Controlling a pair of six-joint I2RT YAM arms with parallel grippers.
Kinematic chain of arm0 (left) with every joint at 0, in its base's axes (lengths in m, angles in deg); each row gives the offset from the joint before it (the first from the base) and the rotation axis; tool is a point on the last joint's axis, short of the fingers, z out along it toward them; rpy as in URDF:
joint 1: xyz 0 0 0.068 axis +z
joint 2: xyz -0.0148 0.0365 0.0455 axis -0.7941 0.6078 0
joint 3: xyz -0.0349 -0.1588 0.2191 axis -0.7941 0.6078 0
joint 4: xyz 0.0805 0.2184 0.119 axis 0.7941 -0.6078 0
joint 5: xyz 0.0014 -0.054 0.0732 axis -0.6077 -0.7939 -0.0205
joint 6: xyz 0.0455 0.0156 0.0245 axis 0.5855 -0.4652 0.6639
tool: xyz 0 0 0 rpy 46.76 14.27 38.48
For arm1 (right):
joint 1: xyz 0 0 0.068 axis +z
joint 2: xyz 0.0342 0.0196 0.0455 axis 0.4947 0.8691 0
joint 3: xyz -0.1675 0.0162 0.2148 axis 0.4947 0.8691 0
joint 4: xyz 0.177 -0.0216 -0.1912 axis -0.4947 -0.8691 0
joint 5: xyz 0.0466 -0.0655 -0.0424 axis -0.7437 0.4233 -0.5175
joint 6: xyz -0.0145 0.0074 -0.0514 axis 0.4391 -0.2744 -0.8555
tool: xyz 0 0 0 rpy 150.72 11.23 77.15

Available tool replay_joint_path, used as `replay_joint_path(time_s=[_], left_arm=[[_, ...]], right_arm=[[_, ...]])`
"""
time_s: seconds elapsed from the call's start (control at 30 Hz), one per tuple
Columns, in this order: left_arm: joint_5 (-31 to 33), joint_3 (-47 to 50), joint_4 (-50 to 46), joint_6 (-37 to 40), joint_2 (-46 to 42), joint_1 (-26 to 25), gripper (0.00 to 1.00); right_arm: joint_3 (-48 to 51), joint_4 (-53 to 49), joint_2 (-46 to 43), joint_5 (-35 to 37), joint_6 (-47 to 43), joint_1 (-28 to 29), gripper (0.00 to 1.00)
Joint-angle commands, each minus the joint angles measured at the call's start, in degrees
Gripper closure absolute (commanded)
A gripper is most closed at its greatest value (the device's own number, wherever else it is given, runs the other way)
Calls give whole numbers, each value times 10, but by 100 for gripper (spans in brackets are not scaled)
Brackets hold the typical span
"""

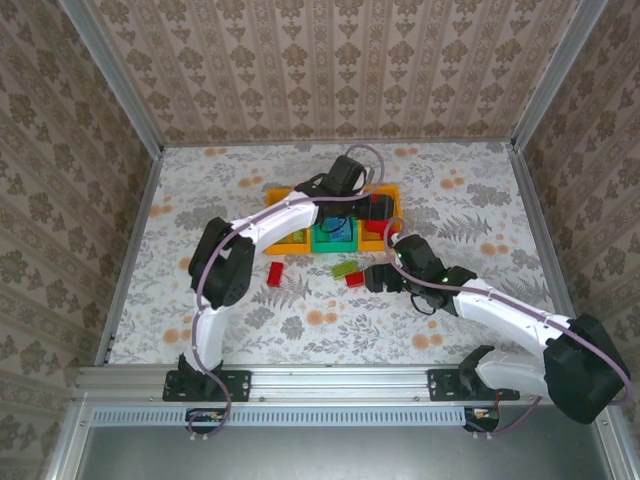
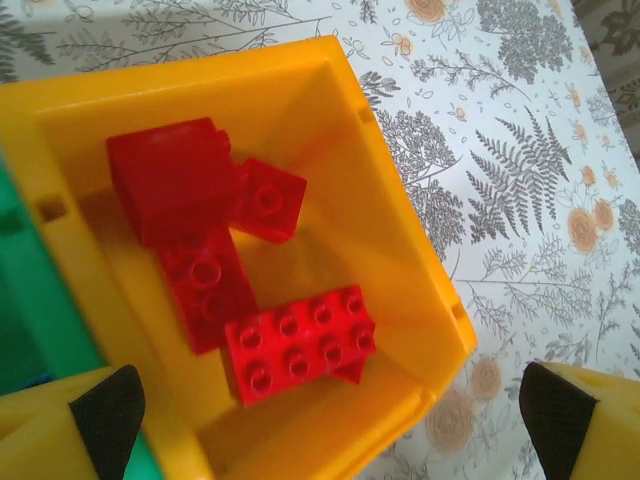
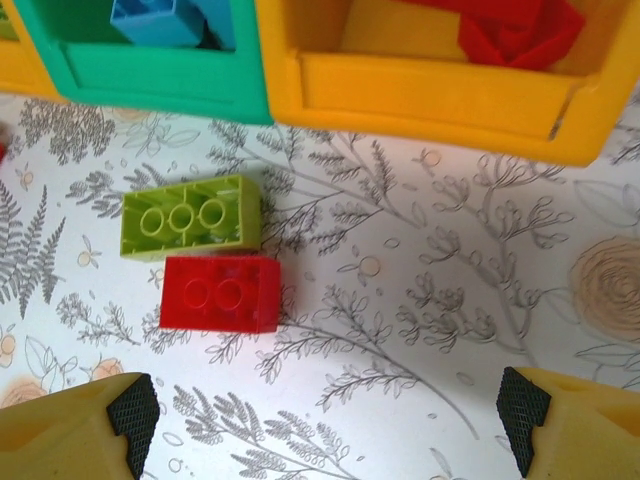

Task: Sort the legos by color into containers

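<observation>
Lengthwise along containers (image 3: 430, 95), green lego (image 3: 190, 217) upturned

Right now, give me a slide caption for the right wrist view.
Open right gripper above a light green lego and a red lego near the bins.

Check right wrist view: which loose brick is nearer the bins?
The green brick: it lies between the red brick and the bins.

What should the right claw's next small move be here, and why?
Probably shift the open right claw left and lower it over the red brick: it lies loose on the table beside a green brick, and the orange bin just beyond already holds red bricks.
</observation>
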Motion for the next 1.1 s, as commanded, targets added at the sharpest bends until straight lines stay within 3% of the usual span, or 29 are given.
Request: replay_joint_path(time_s=[0.0,0.23,0.6,1.07], left_arm=[[36,54,48,-1,-85,-3,0],[81,194,80,15,-199,-3,0],[169,332,41,17,-314,6,0],[193,425,16,-17,-402,55,0]], right_arm=[[-3,22,25,22,23,27,9],[-71,1,138,48,-2,85,9],[-152,-37,259,89,10,117,9],[-193,-59,324,110,19,118,31]])
